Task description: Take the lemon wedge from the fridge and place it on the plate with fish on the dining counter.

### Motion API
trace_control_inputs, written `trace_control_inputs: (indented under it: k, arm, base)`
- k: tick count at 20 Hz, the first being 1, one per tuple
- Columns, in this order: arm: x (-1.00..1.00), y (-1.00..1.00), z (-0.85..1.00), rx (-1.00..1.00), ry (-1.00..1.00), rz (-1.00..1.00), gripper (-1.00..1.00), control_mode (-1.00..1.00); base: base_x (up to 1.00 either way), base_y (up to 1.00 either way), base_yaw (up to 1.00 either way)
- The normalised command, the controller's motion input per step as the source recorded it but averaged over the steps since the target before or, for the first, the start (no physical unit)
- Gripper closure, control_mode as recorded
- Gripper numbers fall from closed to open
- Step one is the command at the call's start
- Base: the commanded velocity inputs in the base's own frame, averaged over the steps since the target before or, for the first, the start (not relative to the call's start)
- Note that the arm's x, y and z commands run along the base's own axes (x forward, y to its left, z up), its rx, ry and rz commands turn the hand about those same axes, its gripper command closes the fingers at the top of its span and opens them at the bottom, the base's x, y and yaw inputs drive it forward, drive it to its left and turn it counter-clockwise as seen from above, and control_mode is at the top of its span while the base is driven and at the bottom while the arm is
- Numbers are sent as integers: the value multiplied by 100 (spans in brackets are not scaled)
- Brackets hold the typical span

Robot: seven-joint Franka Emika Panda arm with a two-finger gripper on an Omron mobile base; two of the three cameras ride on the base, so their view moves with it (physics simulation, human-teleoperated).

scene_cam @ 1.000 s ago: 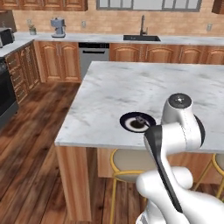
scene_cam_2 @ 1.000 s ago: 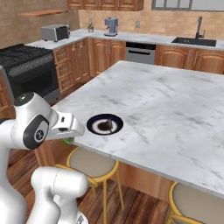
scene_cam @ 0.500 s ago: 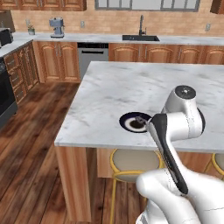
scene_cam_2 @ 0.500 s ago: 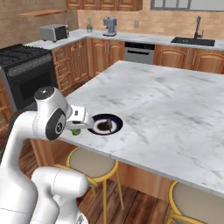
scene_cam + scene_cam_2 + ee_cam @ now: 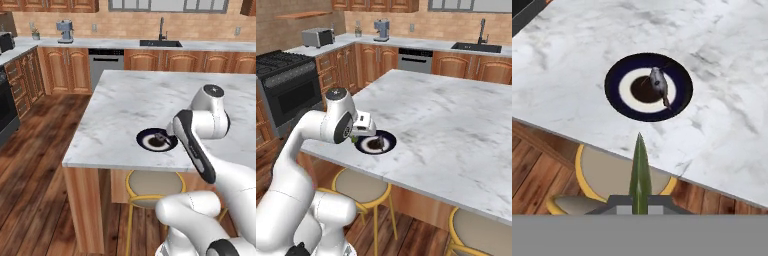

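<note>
The lemon wedge (image 5: 640,170) is a thin yellow-green sliver clamped upright in the tool (image 5: 640,199), near the dark-rimmed plate with fish (image 5: 648,87) on the marble table (image 5: 722,100).

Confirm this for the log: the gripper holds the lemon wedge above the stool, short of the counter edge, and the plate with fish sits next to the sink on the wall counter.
One thing is wrong: the plate with fish sits on the dining counter, near its edge, not by the sink; the left base view shows it. The rest stands: in the hand view the gripper holds the lemon wedge over the stool.

lemon wedge (image 5: 640,170) in hand (image 5: 640,200), plate with fish (image 5: 648,87) on dining counter (image 5: 722,115)
</note>
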Motion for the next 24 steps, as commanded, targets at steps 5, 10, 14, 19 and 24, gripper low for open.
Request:
trace_control_inputs:
  k: [5,10,14,19,24]
  arm:
    - [98,19,-29,0,7,0,100,-100]
    - [95,22,-42,0,3,0,100,-100]
    - [12,6,-11,0,-1,2,100,-100]
    - [45,0,-56,0,-2,0,100,-100]
    - [46,0,-65,0,-5,0,100,-100]
  base:
    - [0,0,0]
    - [0,0,0]
    - [0,0,0]
    - [0,0,0]
    - [0,0,0]
